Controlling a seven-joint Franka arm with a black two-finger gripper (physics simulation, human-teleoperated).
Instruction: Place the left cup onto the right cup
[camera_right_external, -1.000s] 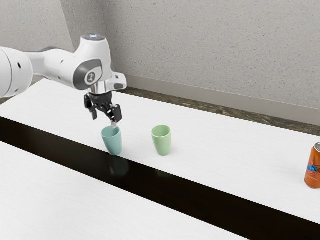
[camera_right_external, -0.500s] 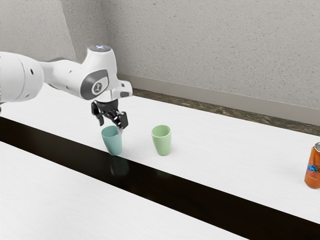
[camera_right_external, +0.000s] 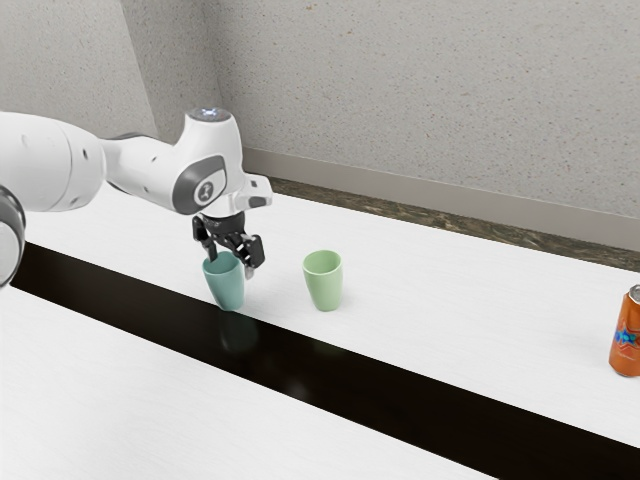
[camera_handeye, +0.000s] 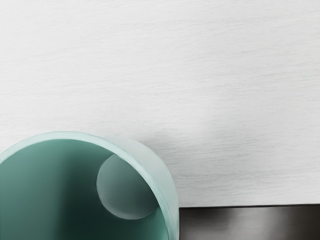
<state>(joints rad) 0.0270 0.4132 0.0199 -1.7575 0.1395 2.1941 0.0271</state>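
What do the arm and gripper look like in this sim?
Arm: glossy white rounded links, with a grey joint cap bearing a small round white mark and a pale blue disc on top. Gripper: black, two short fingers on a black body.

Over 1 second we have brought our black two-finger gripper down and toward the exterior view's right. It now sits at the rim of the teal tapered cup.

Orange soda can upright on white table — well apart from gripper, toward exterior view's right. Black stripe crosses table just beside gripper.
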